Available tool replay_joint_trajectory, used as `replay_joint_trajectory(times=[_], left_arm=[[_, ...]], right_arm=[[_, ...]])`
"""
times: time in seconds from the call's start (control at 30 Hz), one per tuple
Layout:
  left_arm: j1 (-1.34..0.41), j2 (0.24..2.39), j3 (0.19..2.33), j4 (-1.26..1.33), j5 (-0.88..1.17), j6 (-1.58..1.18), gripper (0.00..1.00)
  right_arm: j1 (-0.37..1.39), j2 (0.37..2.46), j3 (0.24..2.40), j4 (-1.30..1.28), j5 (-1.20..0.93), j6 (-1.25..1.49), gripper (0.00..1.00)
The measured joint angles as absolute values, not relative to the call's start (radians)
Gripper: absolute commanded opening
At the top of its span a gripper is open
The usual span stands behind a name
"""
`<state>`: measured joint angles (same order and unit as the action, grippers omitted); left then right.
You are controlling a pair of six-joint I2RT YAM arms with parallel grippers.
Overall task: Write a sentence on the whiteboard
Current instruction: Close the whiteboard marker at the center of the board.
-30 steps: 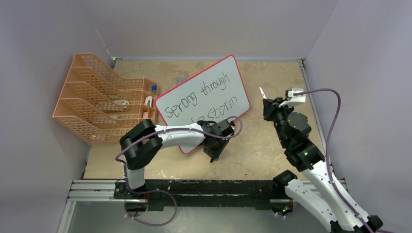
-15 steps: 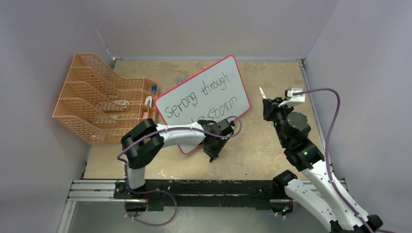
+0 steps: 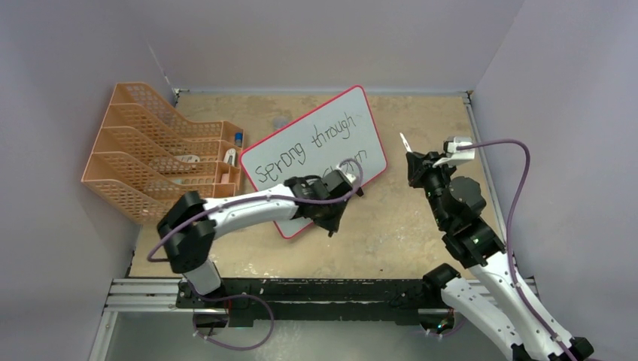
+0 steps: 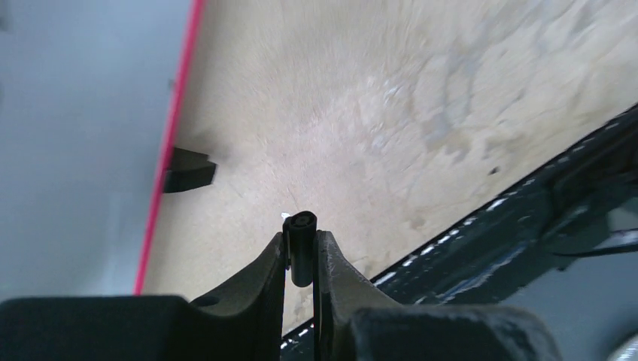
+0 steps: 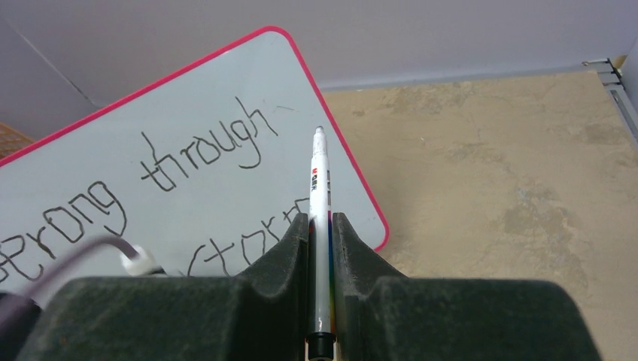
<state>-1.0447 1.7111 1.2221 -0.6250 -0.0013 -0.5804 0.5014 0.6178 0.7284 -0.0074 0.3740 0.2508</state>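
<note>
Left arm (image 3: pixel 248 207) has stretched across the whiteboard (image 3: pixel 320 162); tan table (image 3: pixel 429 120), grey walls (image 3: pixel 301 37).

I read a black handwritten sentence (image 3: pixel 335 134) on the large white red-framed whiteboard (image 3: pixel 360 100): "Strong through", with "storm" at its 5 o'clock, partly covered. The red label (image 5: pixel 318 179) on the slim white marker pen (image 5: pixel 321 226) is too small.

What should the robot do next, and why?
Probably carry the left hand, pinching a small black cylinder, likely the cap, toward the bare tip of the white marker pen in the right hand: the black handwritten sentence on the red-framed whiteboard looks finished.
</note>
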Motion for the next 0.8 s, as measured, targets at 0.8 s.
replay_joint_trajectory(times=[0.8], left_arm=[[-0.759, 1.228, 1.142, -0.293, -0.147, -1.166, 0.00]], right_arm=[[0.502, 0.616, 0.667, 0.249, -0.038, 0.194, 0.00]])
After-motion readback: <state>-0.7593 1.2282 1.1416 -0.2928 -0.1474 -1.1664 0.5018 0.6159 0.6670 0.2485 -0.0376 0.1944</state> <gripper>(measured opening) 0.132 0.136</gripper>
